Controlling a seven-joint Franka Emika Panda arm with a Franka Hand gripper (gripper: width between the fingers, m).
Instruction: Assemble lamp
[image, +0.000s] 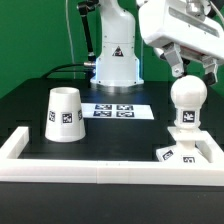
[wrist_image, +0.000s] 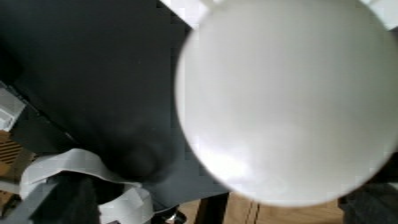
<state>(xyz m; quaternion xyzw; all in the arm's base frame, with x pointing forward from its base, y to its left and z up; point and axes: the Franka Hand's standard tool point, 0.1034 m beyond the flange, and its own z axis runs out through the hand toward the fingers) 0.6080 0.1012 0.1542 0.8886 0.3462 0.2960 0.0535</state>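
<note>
The white round bulb (image: 187, 98) stands upright on its stem on the flat square base (image: 178, 154), at the exterior view's right by the front rail. The white cone shade (image: 63, 113) stands wide end down at the exterior view's left, a tag on its side. My gripper (image: 192, 72) hangs just above the bulb's top, its two fingers spread apart and holding nothing. In the wrist view the bulb (wrist_image: 294, 100) fills most of the picture as a large blurred white oval; my fingertips do not show clearly there.
The marker board (image: 112, 110) lies flat on the black table behind the shade. A long white border rail (image: 90, 171) runs along the front and up both sides. The arm's white base (image: 116, 60) stands at the back.
</note>
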